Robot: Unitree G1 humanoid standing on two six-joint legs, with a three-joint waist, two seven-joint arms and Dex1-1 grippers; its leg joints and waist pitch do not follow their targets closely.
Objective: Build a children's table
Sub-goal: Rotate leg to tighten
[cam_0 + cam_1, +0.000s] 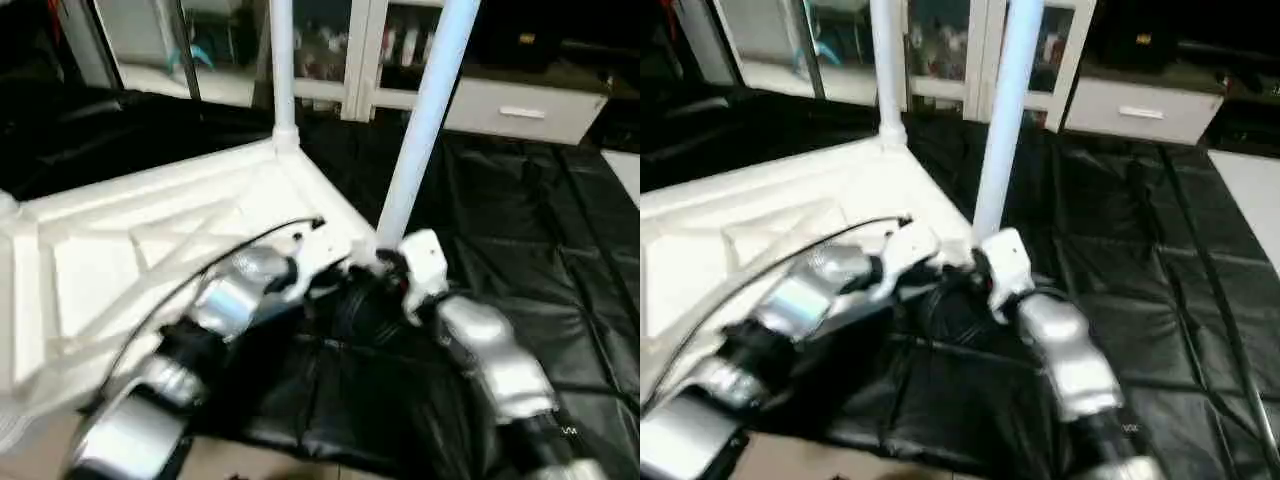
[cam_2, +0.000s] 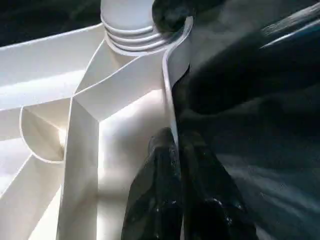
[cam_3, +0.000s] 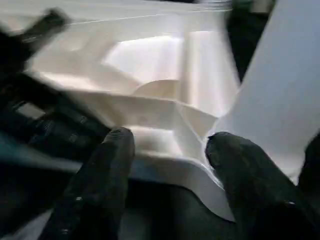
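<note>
On the black-covered worktable (image 1: 520, 250) your white plastic tabletop (image 1: 120, 250) is lying ribbed underside up. Two smooth tubular legs are standing in corner sockets: the far leg (image 1: 282, 60) upright, the near leg (image 1: 425, 110) leaning right. Your left gripper (image 2: 175, 195) is pinching the tabletop's thin rim. Your right gripper (image 3: 170, 165) is gaping beside the near corner, holding nothing.

1 tabletop (image 1: 150, 240), 2 legs (image 1: 425, 120).
</note>
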